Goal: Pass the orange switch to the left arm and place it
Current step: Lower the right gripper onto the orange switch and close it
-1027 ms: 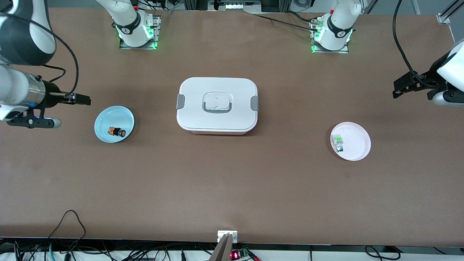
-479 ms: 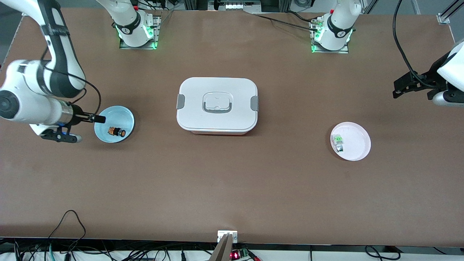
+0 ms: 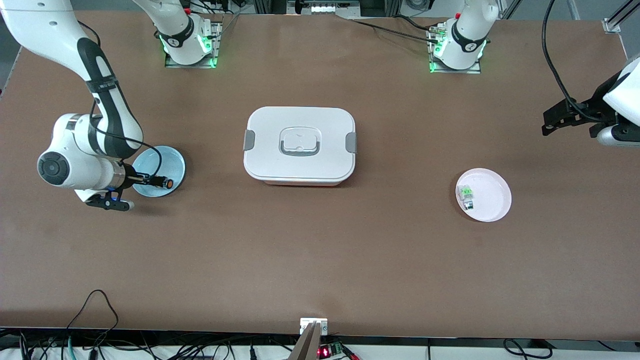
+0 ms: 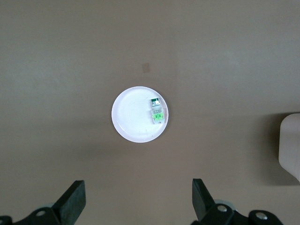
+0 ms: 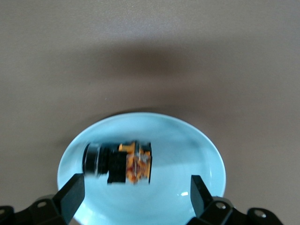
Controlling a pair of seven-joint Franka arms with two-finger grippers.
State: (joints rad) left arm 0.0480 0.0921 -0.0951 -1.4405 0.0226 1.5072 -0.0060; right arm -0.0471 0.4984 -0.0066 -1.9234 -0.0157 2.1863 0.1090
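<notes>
Front view: compared with the frame one second earlier, the right arm has swung down from the table edge at its own end, and the right gripper (image 3: pixel 150 178) now sits low over the blue dish (image 3: pixel 165 160); half a second ago it was only at the dish rim. Box (image 3: pixel 299 145), white plate (image 3: pixel 492 197) and left gripper (image 3: pixel 550 122) are unchanged in position, the left arm waiting above the table near its own end. Right gripper state: fingers (image 5: pixel 70 194) spread wide, holding nothing. In the right wrist view the orange switch (image 5: pixel 123 162) lies on its side in the blue dish, between the two fingertips and just ahead of them; contact with either finger is not evident, though motion blur makes this hard to confirm. Left gripper state: fingers (image 4: pixel 75 201) likewise spread apart and empty. Ahead of it in the left wrist view, well apart from the fingertips, the white plate carries the green and white switch (image 4: pixel 157 110) near its rim.
</notes>
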